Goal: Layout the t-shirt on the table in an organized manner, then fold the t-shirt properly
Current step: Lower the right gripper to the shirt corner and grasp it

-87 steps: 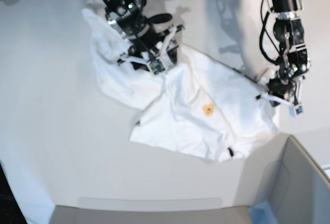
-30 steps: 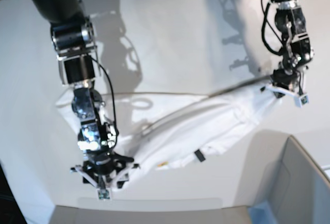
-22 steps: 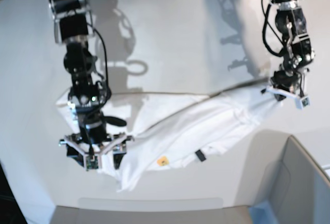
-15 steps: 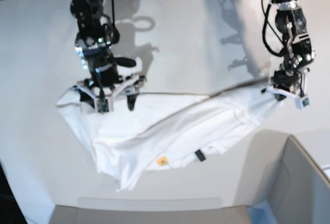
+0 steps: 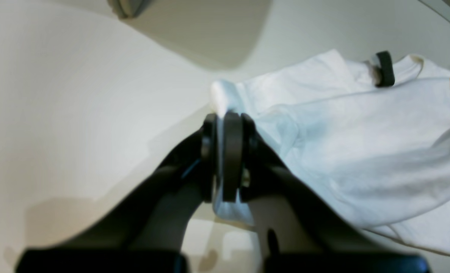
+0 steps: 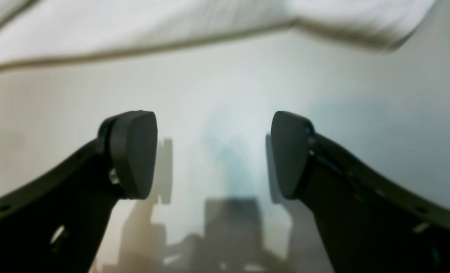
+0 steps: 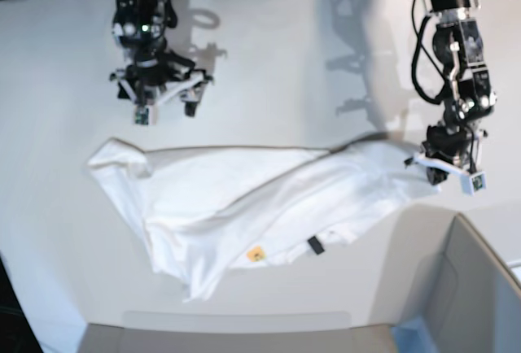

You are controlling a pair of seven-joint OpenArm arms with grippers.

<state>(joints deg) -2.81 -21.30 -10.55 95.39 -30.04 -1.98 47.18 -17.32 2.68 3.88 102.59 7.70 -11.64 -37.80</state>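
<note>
The white t-shirt (image 7: 269, 198) lies crumpled in a long band across the table (image 7: 277, 60), with its black tag (image 7: 315, 245) and yellow-orange label (image 7: 257, 252) near the front hem. My left gripper (image 7: 446, 174) is shut on the shirt's right end. The left wrist view shows its pads (image 5: 230, 151) pinching a fold of the t-shirt (image 5: 361, 144). My right gripper (image 7: 165, 107) hovers open beyond the shirt's left end, apart from the cloth. In the right wrist view its fingers (image 6: 134, 159) stand wide over bare table, with the t-shirt's edge (image 6: 171, 26) ahead.
A grey box-like corner piece (image 7: 480, 288) stands at the front right, close to my left gripper and the shirt's right end. The table's front edge (image 7: 236, 320) runs just below the shirt's lowest fold.
My right gripper has let go of the shirt's left part and pulled back toward the table's far side. The left gripper has risen a little, still holding the right end.
</note>
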